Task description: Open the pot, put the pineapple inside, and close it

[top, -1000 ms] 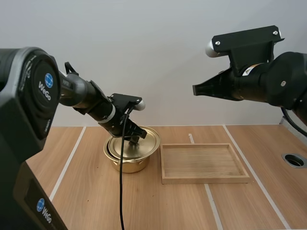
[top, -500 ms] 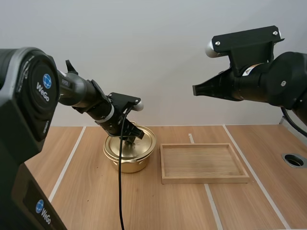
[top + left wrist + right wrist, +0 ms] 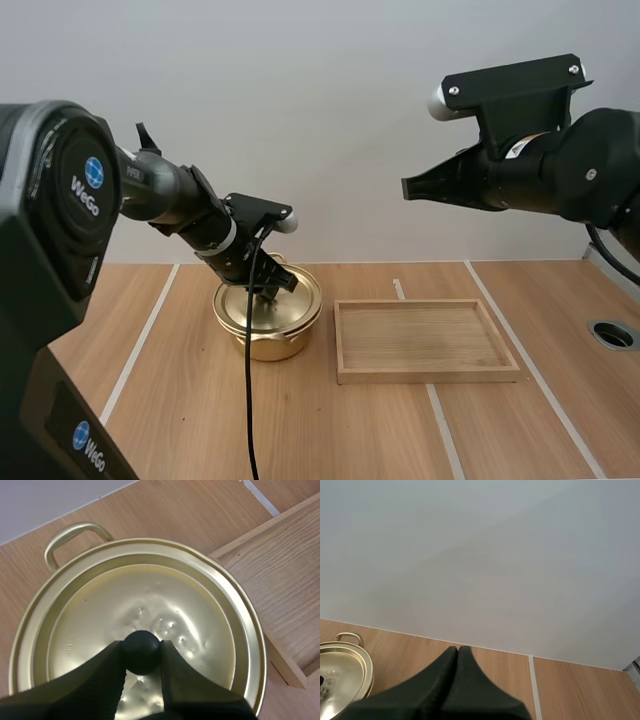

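— What is the left gripper (image 3: pixel 141 651) doing?
— Pinching the black knob (image 3: pixel 141 641) of the lid (image 3: pixel 150 592), which sits on the pot (image 3: pixel 262 343), just beside the wooden tray (image 3: pixel 430 376). The right gripper (image 3: pixel 412 188) hangs high, fingers pressed together.
— Which step?
— Closing, I'd judge. Next calls for letting go of the knob.

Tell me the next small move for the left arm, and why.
Probably open the jaws and let go of the knob. The left gripper pinches it, and the lid, off to one side a second ago, now sits level inside the rim of the pot. The right gripper hangs shut, well away.
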You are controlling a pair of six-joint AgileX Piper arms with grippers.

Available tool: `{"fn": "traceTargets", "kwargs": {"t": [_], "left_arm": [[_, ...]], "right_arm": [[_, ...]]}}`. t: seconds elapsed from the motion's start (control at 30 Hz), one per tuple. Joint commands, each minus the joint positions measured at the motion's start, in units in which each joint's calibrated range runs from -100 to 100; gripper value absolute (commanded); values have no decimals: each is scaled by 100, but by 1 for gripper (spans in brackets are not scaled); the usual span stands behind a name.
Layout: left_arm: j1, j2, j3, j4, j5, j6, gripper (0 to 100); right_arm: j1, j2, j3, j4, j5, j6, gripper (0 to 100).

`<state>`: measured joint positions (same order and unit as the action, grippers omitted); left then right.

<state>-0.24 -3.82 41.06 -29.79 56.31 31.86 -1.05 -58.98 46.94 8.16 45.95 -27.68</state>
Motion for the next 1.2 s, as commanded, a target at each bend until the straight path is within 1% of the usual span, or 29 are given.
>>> {"fn": "traceTargets", "kwargs": {"t": [0.0,0.2,0.57,0.93,0.97,1.03,1.07,1.1,1.13,1.17], "left_arm": [[-5,-55,11,33,92,-97,0],[-5,-55,11,134,277,-161,0],[-5,205,11,156,334,-199,0],[-5,205,11,181,492,-190,0],[-5,205,11,207,534,-190,3],[-14,205,11,281,556,-147,19],[-14,205,11,281,611,-61,33],[-14,205,11,281,640,-17,54],[-14,205,11,281,660,-13,79],[-14,193,11,235,660,-13,100]], "right_arm": [[-25,-66,18,18,-42,2,0],[-25,-66,18,18,-42,2,0],[-25,-66,18,18,-42,2,0],[-25,-66,18,18,-42,2,0],[-25,-66,18,18,-42,2,0],[-25,-66,18,18,-42,2,0],[-25,-66,18,18,-42,2,0],[-25,-66,18,18,-42,2,0],[-25,-66,18,18,-42,2,0],[-25,-66,18,18,-42,2,0]]}}
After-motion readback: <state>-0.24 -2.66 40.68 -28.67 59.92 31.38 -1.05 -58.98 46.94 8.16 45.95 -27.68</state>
